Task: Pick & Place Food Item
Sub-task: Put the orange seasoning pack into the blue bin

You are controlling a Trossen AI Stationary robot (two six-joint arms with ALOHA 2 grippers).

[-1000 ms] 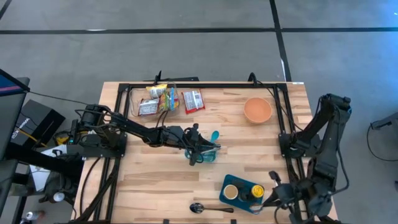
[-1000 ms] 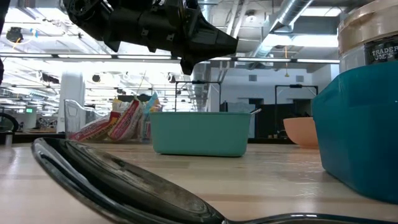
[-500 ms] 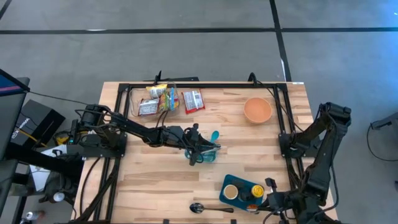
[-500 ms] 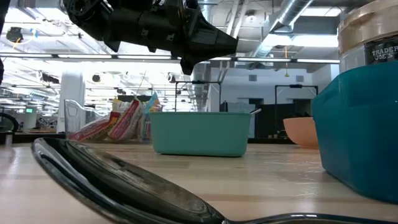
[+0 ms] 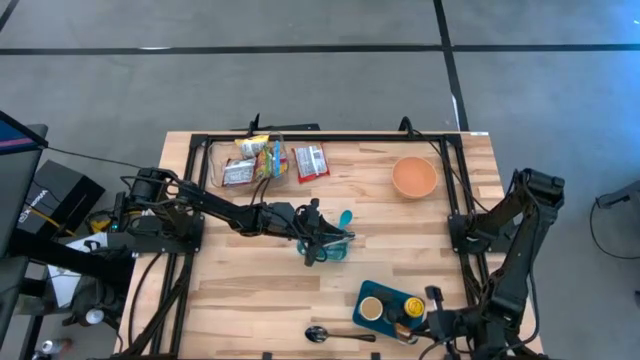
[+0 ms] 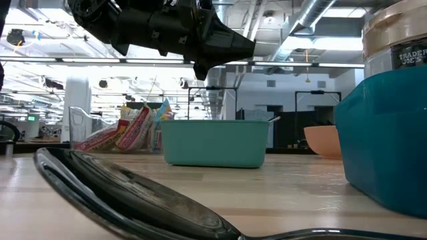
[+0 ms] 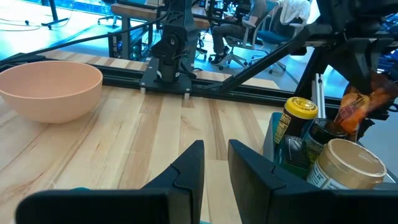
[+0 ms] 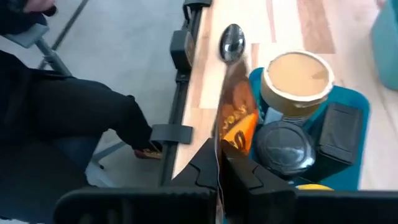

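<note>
An orange, crinkly foil snack packet [image 8: 235, 121] hangs pinched between the tips of the right gripper [image 8: 219, 163], its thin top edge clamped in the clenched fingers and its glossy body dangling over the near edge of the wooden table [image 5: 250, 290], just beside a deep teal tray [image 5: 372, 291]. The same packet shows in the left wrist view [image 7: 356, 106], held by the dark arm above the tray.

The tray holds a round jar with a flat tan lid [image 8: 297, 76], a jar with a ribbed black lid [image 8: 283, 146], a yellow-capped bottle [image 7: 295, 118] and a black boxy item [image 8: 339, 132]. A shiny metal spoon [image 5: 338, 335] lies on the light, striped planks in front of the tray.

Near the table's middle, the left gripper [image 5: 322, 243] hovers over a small teal rectangular bin [image 6: 215, 142] with smooth, matte walls; its two dark fingers [image 7: 189, 168] stand close together with a narrow gap, and nothing shows between them.

Towards the far right of the table sits a smooth, rounded peach bowl [image 5: 414, 177]. At the far left lie several bright, wrinkled snack bags [image 5: 256, 158] and a flat red packet [image 5: 311, 162]. A black metal frame [image 5: 330, 137] edges the table's far side.
</note>
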